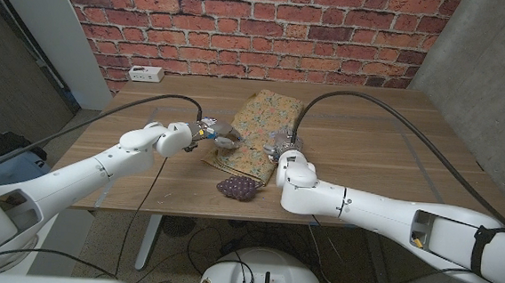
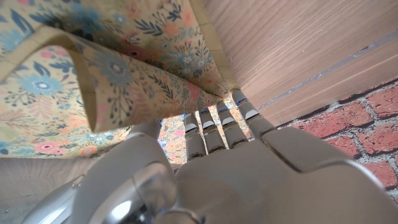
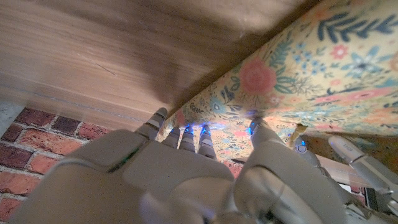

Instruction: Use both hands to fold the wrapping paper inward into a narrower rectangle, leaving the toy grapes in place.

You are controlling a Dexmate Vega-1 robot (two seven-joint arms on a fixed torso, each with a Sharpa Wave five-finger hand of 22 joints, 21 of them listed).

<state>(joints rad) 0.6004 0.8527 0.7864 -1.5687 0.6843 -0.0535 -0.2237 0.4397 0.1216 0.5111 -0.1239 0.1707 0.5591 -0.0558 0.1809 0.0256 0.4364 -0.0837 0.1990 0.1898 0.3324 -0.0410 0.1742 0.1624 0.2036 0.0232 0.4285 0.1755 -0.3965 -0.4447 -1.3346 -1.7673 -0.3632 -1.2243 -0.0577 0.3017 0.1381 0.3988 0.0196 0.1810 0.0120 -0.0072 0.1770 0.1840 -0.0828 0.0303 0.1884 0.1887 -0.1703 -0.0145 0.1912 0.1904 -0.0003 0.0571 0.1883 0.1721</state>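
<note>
The left hand (image 1: 207, 134) was part open, its fingers under the left long edge of the wrapping paper (image 1: 258, 128), with a flap of the floral sheet lifted and curling over in the left wrist view. The right hand (image 1: 283, 151) was open beside the opposite long edge; in the right wrist view its fingertips (image 3: 186, 134) sat beside the raised paper, not gripping the sheet.

From the hands outward, the paper lay between them on the desk (image 1: 367, 158), its long axis running from about 7 o'clock near the robot to 1 o'clock toward the brick wall (image 1: 260, 26). The paper lay toward 3 o'clock from the left hand and toward 9 o'clock from the right, so each inward fold would likely cross that long axis toward the centre. Both hands were equally close, each on its own edge.

The toy grapes (image 1: 238, 188) sat at about 6 o'clock of the sheet, just beside its near end; whether they touched the paper I could not tell. A white power strip (image 1: 145, 72) lay at the far left corner.
</note>
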